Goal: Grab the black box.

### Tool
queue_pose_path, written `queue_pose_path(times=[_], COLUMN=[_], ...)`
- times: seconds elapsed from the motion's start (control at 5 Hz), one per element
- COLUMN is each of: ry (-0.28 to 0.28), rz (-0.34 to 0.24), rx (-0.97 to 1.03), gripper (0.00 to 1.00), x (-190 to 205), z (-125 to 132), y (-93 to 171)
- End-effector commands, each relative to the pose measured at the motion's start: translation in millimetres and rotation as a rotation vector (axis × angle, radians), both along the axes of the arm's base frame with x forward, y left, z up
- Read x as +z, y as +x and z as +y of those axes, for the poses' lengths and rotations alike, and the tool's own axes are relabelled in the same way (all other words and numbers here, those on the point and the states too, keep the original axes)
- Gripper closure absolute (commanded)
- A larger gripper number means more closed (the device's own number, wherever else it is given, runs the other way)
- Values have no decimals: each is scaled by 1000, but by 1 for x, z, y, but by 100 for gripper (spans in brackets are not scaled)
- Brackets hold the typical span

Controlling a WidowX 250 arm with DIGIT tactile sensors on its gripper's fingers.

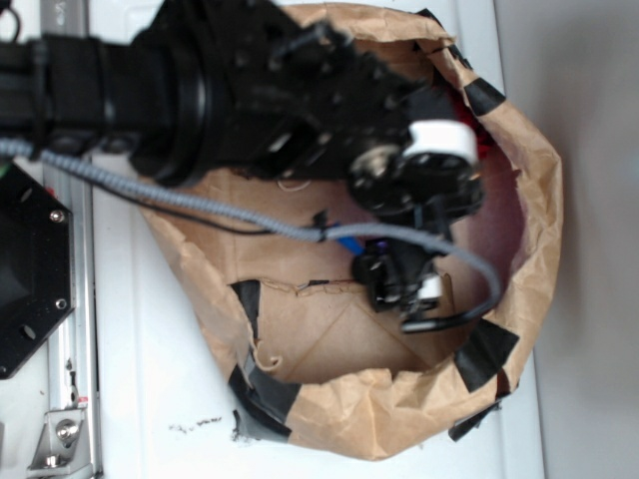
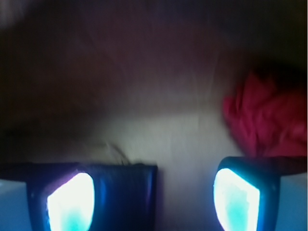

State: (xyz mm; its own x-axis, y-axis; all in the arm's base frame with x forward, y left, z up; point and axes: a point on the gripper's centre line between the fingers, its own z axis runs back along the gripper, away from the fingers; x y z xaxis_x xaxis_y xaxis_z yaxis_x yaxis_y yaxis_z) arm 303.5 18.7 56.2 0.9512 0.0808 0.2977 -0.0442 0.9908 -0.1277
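Observation:
In the wrist view the black box (image 2: 127,197) is a glossy dark block on the brown paper, sitting between my fingers and close against the left pad (image 2: 70,202). A wide gap of paper separates it from the right pad (image 2: 236,199). My gripper (image 2: 153,195) is open around the box. From the exterior camera my gripper (image 1: 404,284) reaches down into the brown paper bag (image 1: 329,349), and there the box cannot be told apart from the dark fingers.
A red cloth ball (image 2: 264,120) lies just beyond the right finger. The bag's crumpled walls carry black tape patches (image 1: 484,354). A black hexagonal plate (image 1: 25,269) and a metal rail (image 1: 70,399) sit at the left. A grey cable (image 1: 200,205) hangs across the bag.

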Motion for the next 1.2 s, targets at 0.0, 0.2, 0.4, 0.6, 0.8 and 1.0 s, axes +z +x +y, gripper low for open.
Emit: queue_pose_path(times=[0.0,0.2,0.4,0.6,0.8,1.0], ry=[31,24,26,33,47,85], rz=[-56,-36,-40,-38,-48,-47], rx=[-66,-42,-38,-45,-50,-60], gripper=[0,0,0,0,0,0], x=[22,19,17,14,8,-7], z=[-12,-14,-16,-17,-19,-21], y=[-9,-2,1,-1,-2,-1])
